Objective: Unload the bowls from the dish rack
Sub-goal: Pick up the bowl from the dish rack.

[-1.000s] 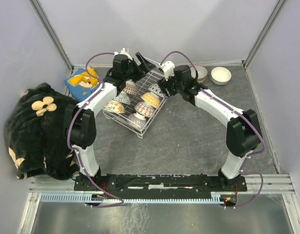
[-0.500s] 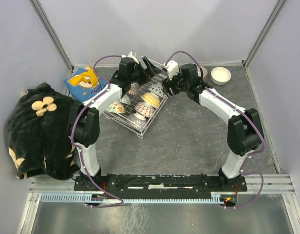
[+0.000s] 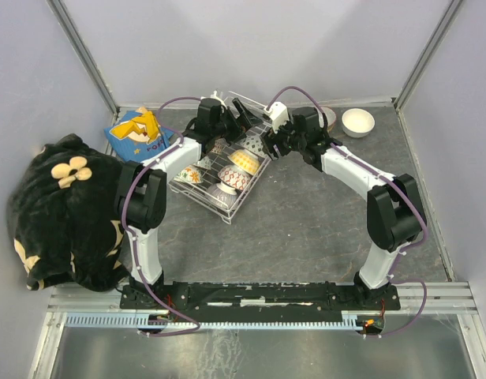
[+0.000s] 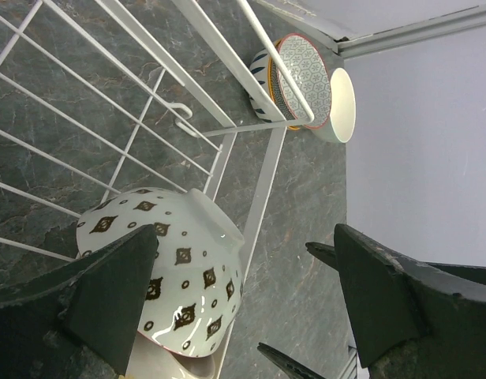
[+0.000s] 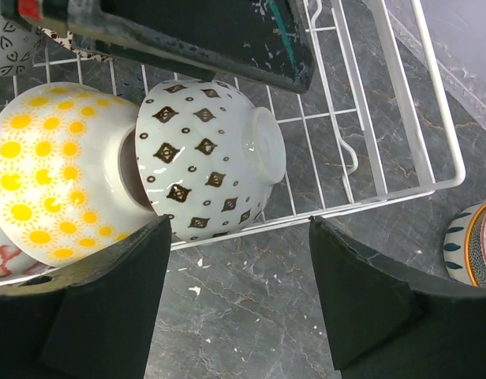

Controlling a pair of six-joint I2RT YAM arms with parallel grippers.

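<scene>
3 pale walls (image 3: 251,47) enclose dark veined tabletop (image 3: 306,229); dish rack (image 3: 249,193) sits there.

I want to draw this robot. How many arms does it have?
2. The left arm reaches the dish rack from the left, the right arm from the right. None looks hidden.

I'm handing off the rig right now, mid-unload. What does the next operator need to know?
Left gripper: open, empty, over the far end of the dish rack, by the diamond-patterned bowl.
Right gripper: open, empty, lined up on that same bowl, not closed on it.
Done: a white bowl and nested patterned bowls sit out on the table, far right.
To do: the diamond one, the yellow-dotted bowl beside it and the other bowls in the rack.
</scene>
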